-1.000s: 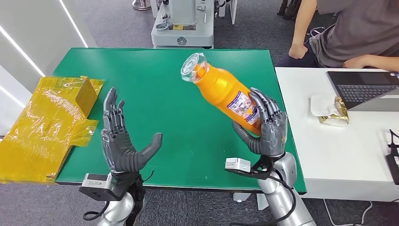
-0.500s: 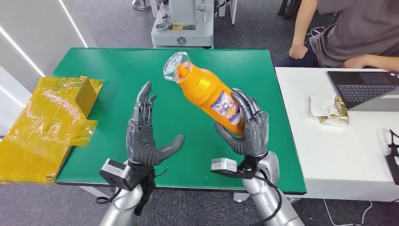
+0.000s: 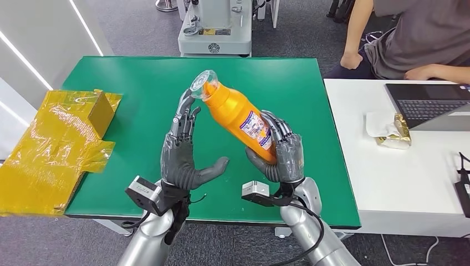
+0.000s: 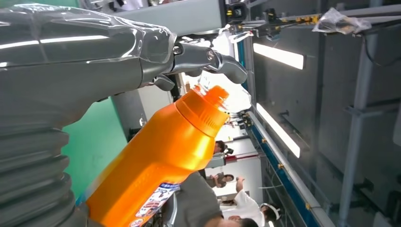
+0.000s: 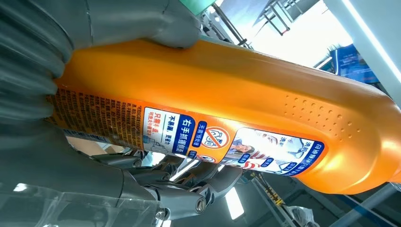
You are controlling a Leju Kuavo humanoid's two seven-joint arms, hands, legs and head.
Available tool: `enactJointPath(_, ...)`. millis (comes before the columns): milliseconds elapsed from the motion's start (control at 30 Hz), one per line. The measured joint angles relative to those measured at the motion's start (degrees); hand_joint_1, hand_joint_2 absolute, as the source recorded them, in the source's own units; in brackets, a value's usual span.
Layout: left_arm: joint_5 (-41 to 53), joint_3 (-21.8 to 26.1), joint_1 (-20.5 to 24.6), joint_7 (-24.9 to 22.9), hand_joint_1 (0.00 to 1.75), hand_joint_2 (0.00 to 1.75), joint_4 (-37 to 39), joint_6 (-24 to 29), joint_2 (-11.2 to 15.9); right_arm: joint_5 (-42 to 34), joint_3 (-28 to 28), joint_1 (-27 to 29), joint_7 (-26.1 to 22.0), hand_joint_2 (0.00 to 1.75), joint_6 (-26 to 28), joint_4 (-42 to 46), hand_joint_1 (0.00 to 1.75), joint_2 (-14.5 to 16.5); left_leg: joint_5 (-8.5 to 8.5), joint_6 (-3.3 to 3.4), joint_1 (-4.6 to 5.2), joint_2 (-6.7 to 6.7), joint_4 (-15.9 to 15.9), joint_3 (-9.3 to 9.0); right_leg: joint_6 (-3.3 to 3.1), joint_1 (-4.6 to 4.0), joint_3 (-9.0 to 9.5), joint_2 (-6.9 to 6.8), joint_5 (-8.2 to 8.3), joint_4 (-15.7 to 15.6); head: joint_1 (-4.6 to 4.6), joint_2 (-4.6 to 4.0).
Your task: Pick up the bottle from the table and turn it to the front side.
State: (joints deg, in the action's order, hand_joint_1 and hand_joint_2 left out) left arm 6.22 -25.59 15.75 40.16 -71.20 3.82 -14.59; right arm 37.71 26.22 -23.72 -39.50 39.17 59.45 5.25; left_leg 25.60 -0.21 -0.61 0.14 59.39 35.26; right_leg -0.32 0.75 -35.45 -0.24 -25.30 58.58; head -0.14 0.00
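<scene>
While the robot's right hand (image 3: 280,158) grips the lower body of an orange bottle (image 3: 235,113), the bottle is held in the air above the green tabletop (image 3: 138,83), tilted so its clear cap (image 3: 200,84) points up, away from the robot and toward its left. The right hand's fingers (image 3: 277,128) wrap over the printed label (image 3: 256,126), with the thumb pressing from the near side. The left hand (image 3: 180,158) is raised with its palm facing the bottle, its fingers (image 3: 184,119) spread and straight, holding nothing; the fingertips sit just beside the bottle's neck, and whether they touch it cannot be told.

The bottle looks like smooth, rigid plastic, probably filled and fairly heavy for one hand, and its glossy skin could slip. A patch of raised dots shows on its upper body in the right wrist view (image 5: 321,111), which may give some grip. The broad middle, around the label, seems the safest place to hold; the narrow neck under the cap suits a second, steadying hold for turning.

Compared with one second ago, both hands are closer together: the bottle has shifted toward the robot's left and nearer the table's centre, and the left hand has moved in from well apart to right beside the neck. At the far right a person (image 3: 410,39) sits near a laptop (image 3: 432,105).
</scene>
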Motion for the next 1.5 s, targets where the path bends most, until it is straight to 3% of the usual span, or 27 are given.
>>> enactJointPath(467, -0.01, 3.14, 5.03, 0.13, 0.0, 1.75, 7.59, -0.23, -2.78, 4.73, -3.8, 1.85, 0.6, 1.75, 0.01, 6.09, 1.75, 2.5, 0.0, 0.0, 0.0, -0.02, 0.0, 0.03, 0.0, 0.0, 0.0, -0.01, 0.0, 0.01, 0.01, 0.0)
enactJointPath(967, 0.56, 3.26, 5.05, -0.23, 0.0, 1.75, 10.28, 1.85, -3.2, 6.06, -4.08, 3.14, -0.58, 1.75, 0.01, 16.26, 1.75, 5.75, 0.0, 0.0, 0.0, 0.0, 0.0, 0.05, 0.0, 0.0, -0.03, 0.0, 0.0, 0.0, 0.01, 0.0)
enactJointPath(1300, 0.88, 3.26, 3.63, 0.03, 0.0, 1.75, 10.23, 2.0, -3.19, 6.11, -4.09, 3.59, -0.57, 1.75, 0.0, 15.12, 1.75, 5.77, 0.0, 0.0, -0.01, 0.0, -0.01, 0.06, 0.0, 0.0, -0.03, 0.01, -0.01, 0.0, 0.01, 0.0)
enactJointPath(1500, 0.03, 3.26, 3.77, 0.02, 0.0, 1.75, 9.59, 1.58, -3.07, 5.32, -3.92, 1.83, -0.54, 1.75, 0.0, 5.94, 1.75, 5.63, -0.02, -0.01, -0.01, -0.04, 0.0, 0.05, 0.0, -0.01, -0.03, -0.05, 0.01, 0.01, 0.01, 0.0)
